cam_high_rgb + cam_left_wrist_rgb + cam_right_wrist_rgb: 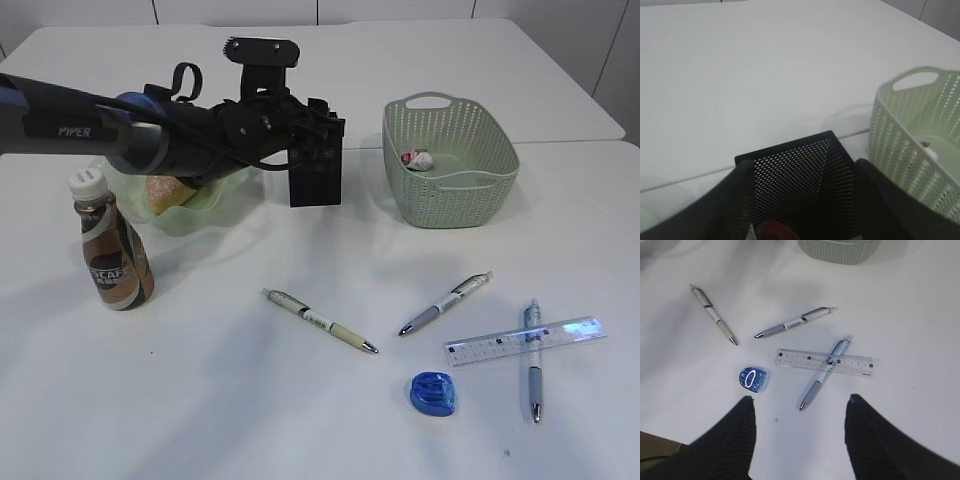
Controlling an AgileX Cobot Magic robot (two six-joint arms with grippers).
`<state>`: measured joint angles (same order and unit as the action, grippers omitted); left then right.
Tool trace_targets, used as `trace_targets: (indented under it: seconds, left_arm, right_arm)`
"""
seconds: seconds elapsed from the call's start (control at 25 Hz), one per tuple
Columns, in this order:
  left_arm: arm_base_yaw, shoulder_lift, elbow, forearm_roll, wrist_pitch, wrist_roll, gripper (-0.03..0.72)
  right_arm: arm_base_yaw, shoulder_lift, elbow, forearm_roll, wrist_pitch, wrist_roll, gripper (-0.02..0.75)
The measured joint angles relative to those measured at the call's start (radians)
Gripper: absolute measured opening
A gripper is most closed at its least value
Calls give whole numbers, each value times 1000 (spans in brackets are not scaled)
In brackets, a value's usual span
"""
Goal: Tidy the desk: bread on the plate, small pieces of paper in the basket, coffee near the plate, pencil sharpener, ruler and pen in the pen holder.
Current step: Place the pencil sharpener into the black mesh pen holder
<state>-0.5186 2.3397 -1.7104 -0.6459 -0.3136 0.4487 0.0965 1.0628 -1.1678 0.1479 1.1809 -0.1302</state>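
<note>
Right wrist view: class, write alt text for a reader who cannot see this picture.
Seen from above between two open black jaws, a white desk holds three pens, a clear ruler and a blue sharpener. One blue pen lies across the ruler; a grey pen and a cream pen lie apart above. A green basket's edge shows at the top.

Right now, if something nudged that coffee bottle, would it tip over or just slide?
The coffee bottle is probably tippy: it stands upright, tall with a narrower neck. Its smooth plastic on the plain desk may let a low, gentle push slide it. On its side, the round body would likely roll.
</note>
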Motion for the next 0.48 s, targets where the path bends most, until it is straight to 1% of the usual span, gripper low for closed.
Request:
trace_targets:
  seconds: [0.28,0.48]
  left_arm:
    - [0,-38,0,0,2,0,453]
    - [0,-94,0,2,105,0,453]
  right_arm:
    - [0,0,0,0,-2,0,449]
    - [0,0,0,2,-2,0,449]
